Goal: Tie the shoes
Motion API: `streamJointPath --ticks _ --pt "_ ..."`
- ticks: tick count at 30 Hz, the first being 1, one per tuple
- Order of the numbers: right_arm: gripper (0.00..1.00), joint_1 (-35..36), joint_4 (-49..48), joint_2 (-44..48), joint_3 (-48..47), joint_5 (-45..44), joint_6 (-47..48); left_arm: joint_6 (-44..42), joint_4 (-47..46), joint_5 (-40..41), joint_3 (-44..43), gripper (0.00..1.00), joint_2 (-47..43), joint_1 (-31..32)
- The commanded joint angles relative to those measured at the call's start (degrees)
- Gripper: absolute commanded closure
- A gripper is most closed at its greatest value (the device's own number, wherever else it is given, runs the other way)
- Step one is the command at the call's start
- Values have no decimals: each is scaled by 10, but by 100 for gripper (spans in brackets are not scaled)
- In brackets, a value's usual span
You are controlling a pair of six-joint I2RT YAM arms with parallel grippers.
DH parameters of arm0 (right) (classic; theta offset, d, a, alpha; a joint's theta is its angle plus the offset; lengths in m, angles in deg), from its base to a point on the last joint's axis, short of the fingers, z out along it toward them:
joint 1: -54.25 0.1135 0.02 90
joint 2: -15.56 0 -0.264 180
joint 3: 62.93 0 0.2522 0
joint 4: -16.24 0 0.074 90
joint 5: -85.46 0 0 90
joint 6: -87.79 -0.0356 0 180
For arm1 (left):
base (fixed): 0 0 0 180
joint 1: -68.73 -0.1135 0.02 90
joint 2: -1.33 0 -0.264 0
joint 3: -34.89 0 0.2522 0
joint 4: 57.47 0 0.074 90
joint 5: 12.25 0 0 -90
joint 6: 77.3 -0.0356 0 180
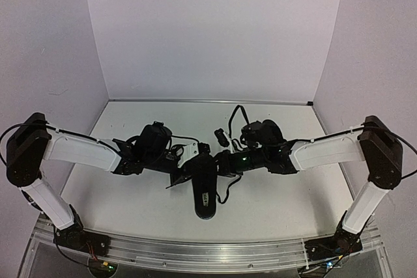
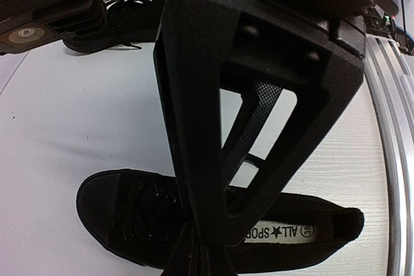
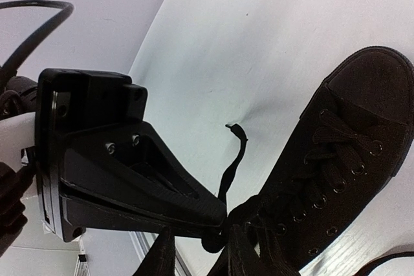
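One black shoe (image 1: pixel 206 193) lies lengthwise at the table's middle. Its insole label (image 2: pixel 284 231) shows in the left wrist view and its toe (image 3: pixel 375 82) in the right wrist view. My left gripper (image 2: pixel 202 250) is shut over the shoe's laced part. From the right wrist view, the left gripper's tip (image 3: pixel 218 214) pinches a thin black lace (image 3: pixel 234 156), whose free end sticks up past it. My right gripper (image 3: pixel 200 256) stands open right beside that tip, with a lace loop (image 3: pixel 217 245) between its fingers. A second shoe (image 2: pixel 126 24) lies farther back.
White walls close in the table on three sides. A metal rail (image 1: pixel 208 252) runs along the near edge, also seen as the rail (image 2: pixel 388 127) close to the shoe's heel. The right arm's wrist housing (image 2: pixel 39 11) sits in front of the second shoe. A cable loop (image 1: pixel 238 116) arches behind the grippers.
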Motion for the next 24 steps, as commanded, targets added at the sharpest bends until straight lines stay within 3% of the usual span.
streamJointPath --ticks 1,4,7,14,24 --pt "74 2 -9 -7 -17 -14 -7 3 -29 0 0 100 -28 3" --pt "82 2 -8 -6 -18 -15 -6 1 -29 -2 0 100 -28 3" --pt "99 2 -7 -4 -20 -16 -4 -1 -22 -2 -3 100 -26 3" --pt "100 2 24 38 -12 -53 9 7 -31 22 26 73 -47 2" --pt "100 2 50 60 3 -72 14 16 -36 13 5 68 3 2"
